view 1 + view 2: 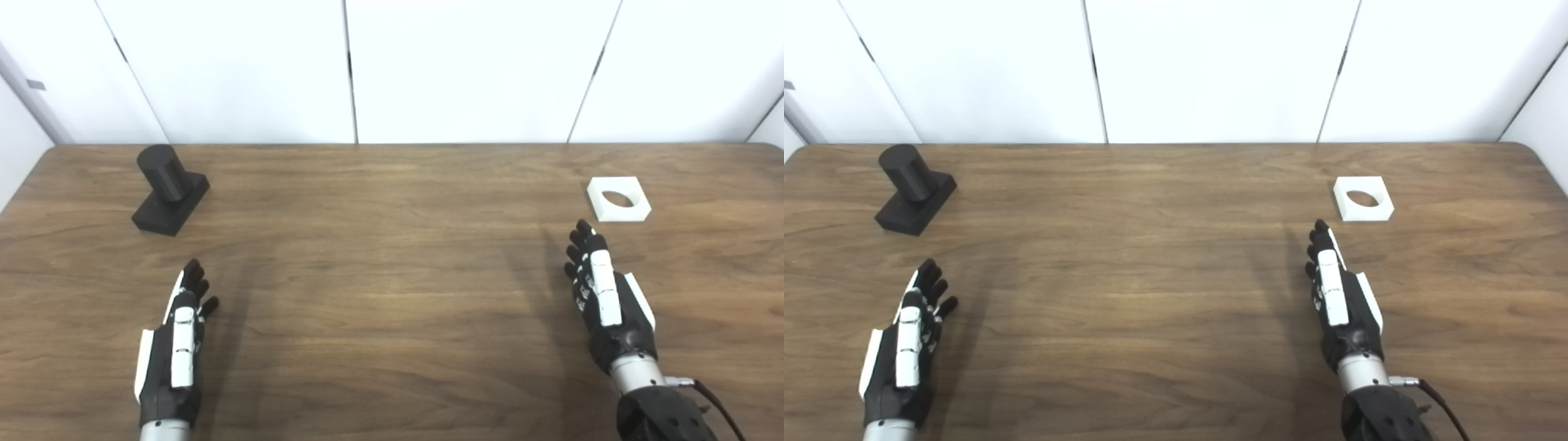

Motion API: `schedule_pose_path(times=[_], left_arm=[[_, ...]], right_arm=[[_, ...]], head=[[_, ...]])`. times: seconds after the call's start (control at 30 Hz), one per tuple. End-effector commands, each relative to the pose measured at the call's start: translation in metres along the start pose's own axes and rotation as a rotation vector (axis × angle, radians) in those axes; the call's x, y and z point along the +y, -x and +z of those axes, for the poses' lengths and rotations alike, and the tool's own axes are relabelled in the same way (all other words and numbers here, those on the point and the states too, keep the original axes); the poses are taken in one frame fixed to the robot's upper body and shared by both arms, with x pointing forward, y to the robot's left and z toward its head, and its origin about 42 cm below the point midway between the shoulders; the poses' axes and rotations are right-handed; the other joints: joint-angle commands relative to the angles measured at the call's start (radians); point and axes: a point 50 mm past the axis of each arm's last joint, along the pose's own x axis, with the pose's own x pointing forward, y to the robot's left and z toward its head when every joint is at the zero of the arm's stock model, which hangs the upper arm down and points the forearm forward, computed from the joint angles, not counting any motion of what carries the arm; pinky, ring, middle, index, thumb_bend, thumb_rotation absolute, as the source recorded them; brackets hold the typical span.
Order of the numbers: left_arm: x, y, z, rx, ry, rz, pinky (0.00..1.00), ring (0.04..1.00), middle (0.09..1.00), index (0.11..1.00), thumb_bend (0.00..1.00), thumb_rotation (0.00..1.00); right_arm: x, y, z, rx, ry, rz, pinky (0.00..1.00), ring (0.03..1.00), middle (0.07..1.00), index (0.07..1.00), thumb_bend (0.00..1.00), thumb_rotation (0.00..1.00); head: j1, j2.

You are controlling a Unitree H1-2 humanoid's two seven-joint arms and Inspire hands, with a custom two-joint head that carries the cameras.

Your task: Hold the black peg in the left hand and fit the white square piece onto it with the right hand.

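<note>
The black peg (163, 173), a round post on an oblong base (171, 207), stands on the wooden table (392, 275) at the far left. The white square piece (618, 198), with a round hole, lies flat at the far right. My left hand (177, 343) is open and empty, edge-up above the table, well short of the peg. My right hand (603, 294) is open and empty, fingers stretched toward the white piece, a short way in front of it. Both also show in the right eye view: left hand (906, 343), right hand (1338, 294).
White wall panels (349, 67) stand right behind the table's far edge. A black cable (716, 404) runs from my right wrist. The table's left and right edges lie close to the peg and the white piece.
</note>
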Motion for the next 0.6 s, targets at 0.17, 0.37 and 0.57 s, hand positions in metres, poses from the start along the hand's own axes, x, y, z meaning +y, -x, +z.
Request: schedule_pose_path(times=[0.17,0.37,0.57], left_arm=[[-0.0063,-0.0059,-0.0004,-0.007,0.017,0.0,0.99,0.979,0.985,0.971,0.45,1.0],[-0.0069,-0.0059,0.0001,-0.008,0.011,-0.001,1.0,0.979,0.986,0.971,0.45,1.0],[-0.0121,-0.0057,-0.0007,-0.009,0.022,0.01,0.99,0.972,0.98,0.964,0.43,1.0]], right_arm=[[-0.0089,0.0308,-0.0214,0.081,0.021,-0.014,1.0,1.0,1.0,1.0,0.47,1.0],[-0.0095,0.0304,-0.0222,0.08,0.02,-0.012,1.0,1.0,1.0,1.0,0.46,1.0],[-0.0133,0.0305,-0.022,0.088,0.022,-0.013,1.0,1.0,1.0,1.0,0.47,1.0]], head=[[-0.001,0.002],[0.005,-0.003],[0.082,-0.013]])
